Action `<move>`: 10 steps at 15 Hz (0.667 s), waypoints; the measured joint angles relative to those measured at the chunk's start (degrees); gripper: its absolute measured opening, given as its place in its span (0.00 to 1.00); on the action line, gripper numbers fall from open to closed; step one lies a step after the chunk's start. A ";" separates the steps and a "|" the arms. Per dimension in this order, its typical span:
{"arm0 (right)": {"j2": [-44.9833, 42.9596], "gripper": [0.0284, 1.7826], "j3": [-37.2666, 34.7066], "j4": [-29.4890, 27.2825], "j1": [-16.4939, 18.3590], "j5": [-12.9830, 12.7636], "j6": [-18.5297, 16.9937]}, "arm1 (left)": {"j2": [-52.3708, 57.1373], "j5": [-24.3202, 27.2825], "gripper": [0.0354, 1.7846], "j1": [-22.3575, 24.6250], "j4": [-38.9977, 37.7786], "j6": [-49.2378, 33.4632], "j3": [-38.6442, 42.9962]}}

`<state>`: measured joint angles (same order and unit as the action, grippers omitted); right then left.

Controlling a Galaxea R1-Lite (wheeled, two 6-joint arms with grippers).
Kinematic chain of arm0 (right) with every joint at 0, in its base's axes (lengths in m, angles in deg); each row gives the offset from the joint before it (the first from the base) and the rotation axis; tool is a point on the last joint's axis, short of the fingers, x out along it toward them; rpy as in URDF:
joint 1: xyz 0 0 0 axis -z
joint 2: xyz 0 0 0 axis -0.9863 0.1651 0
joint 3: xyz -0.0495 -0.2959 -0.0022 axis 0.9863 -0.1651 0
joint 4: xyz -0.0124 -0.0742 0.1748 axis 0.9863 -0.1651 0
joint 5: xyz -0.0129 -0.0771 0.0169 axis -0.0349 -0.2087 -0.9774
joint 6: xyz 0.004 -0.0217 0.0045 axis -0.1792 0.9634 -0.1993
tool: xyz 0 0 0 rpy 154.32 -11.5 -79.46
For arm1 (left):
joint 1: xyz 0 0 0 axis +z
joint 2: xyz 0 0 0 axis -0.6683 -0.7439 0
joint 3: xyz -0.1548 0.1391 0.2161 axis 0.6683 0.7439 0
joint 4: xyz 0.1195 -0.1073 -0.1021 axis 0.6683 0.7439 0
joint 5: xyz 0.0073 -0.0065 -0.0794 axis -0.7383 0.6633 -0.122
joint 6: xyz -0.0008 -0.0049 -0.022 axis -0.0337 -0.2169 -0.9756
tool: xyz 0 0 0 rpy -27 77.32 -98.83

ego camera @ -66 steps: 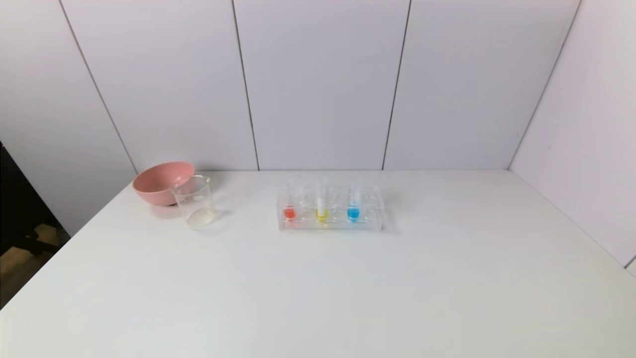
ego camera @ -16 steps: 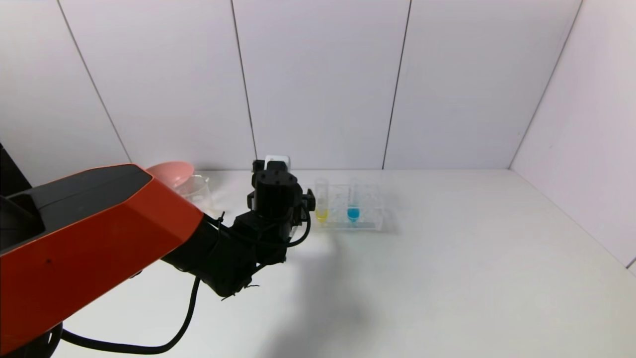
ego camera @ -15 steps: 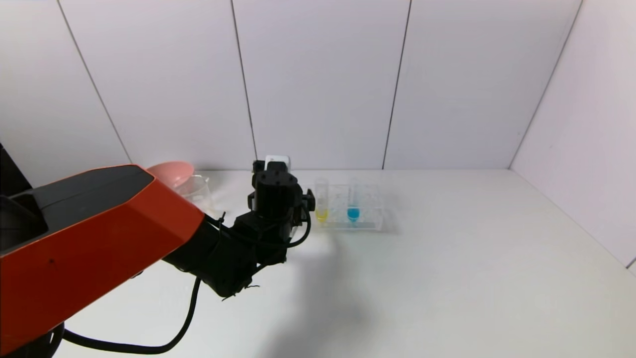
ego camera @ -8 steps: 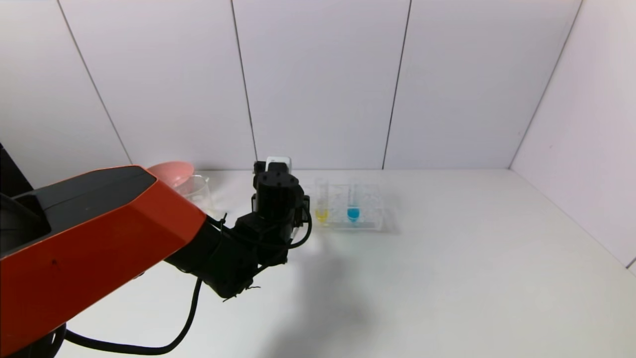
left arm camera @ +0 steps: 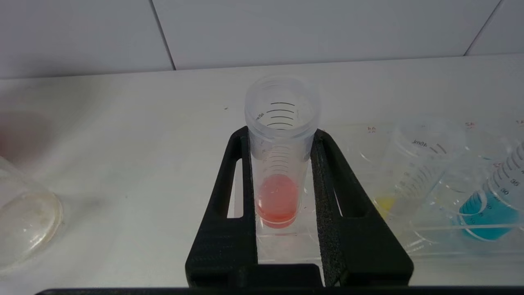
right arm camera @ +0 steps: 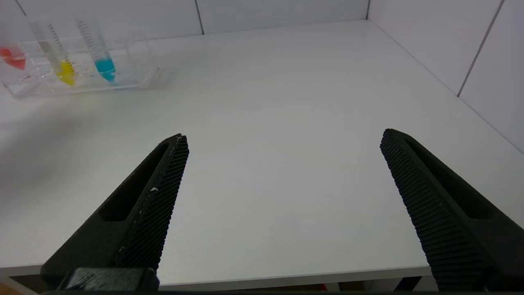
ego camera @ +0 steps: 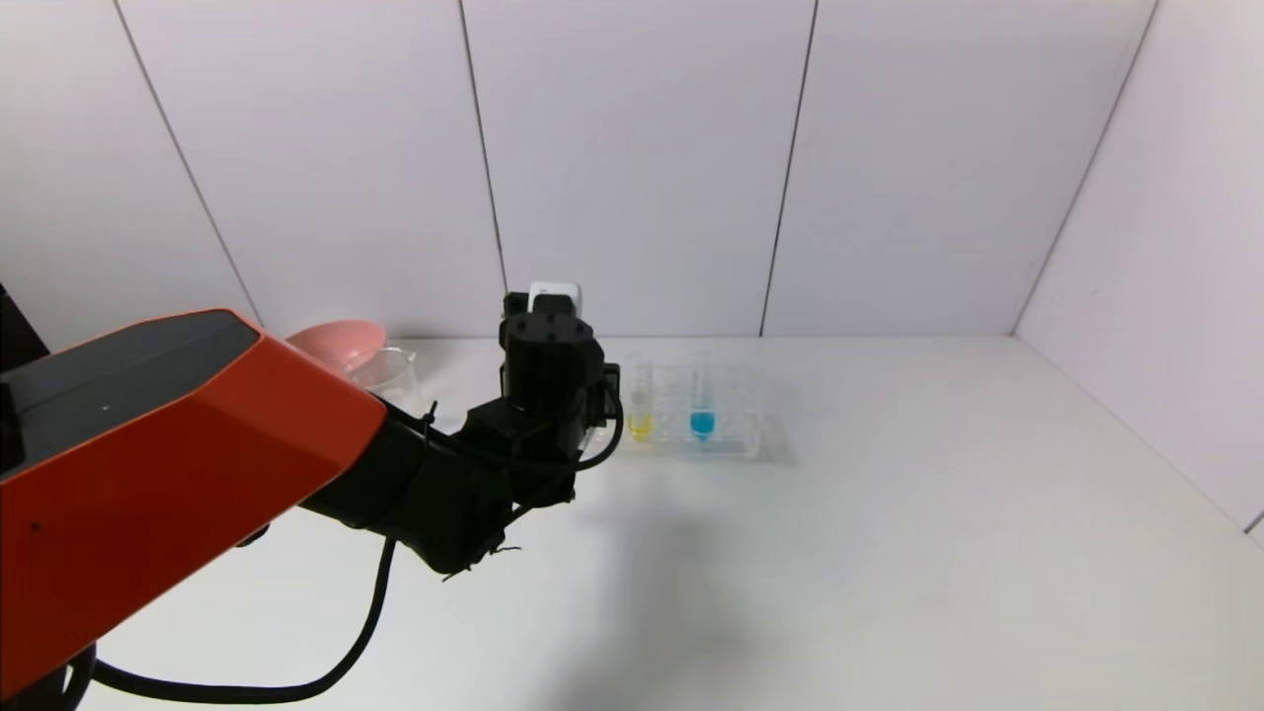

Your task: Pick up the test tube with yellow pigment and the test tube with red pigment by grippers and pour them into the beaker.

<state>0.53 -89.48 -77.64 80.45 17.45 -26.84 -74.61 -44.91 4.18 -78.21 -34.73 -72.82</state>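
My left gripper [ego camera: 568, 395] stands at the left end of the clear tube rack [ego camera: 736, 434] and hides the red tube in the head view. In the left wrist view the left gripper [left arm camera: 280, 133] is shut on the test tube with red pigment [left arm camera: 278, 196], upright between the pads just under its rim. The test tube with yellow pigment [ego camera: 640, 410] stands in the rack beside it, and shows in the left wrist view [left arm camera: 409, 172]. The beaker [ego camera: 395, 380] stands left of the rack, partly behind my arm. My right gripper [right arm camera: 284, 141] is open and empty over the table's front edge.
A blue-tipped tube [ego camera: 702, 410] stands in the rack right of the yellow one. A pink bowl [ego camera: 336, 341] sits behind the beaker by the back wall. White walls close the back and right. My orange left arm [ego camera: 148, 464] covers the table's front left.
My left arm came in from the left to the red tube. In the last half second the left gripper has risen a little. The right arm has not moved.
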 joint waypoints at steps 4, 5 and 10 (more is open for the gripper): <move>0.00 0.96 0.00 0.00 0.00 0.00 -0.02 | 4.52 0.50 0.22 -0.20 6.45 1.55 -4.58; 0.00 0.96 0.00 -0.02 0.00 -0.02 0.00 | 5.35 0.55 0.22 -0.20 7.34 1.55 -5.07; 0.00 0.96 0.00 0.00 0.02 0.00 -0.02 | 11.08 5.96 0.22 0.72 9.96 1.57 -1.63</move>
<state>0.53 -89.48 -77.64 80.47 17.45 -26.87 -63.52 -38.95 4.90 -68.25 -33.16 -74.46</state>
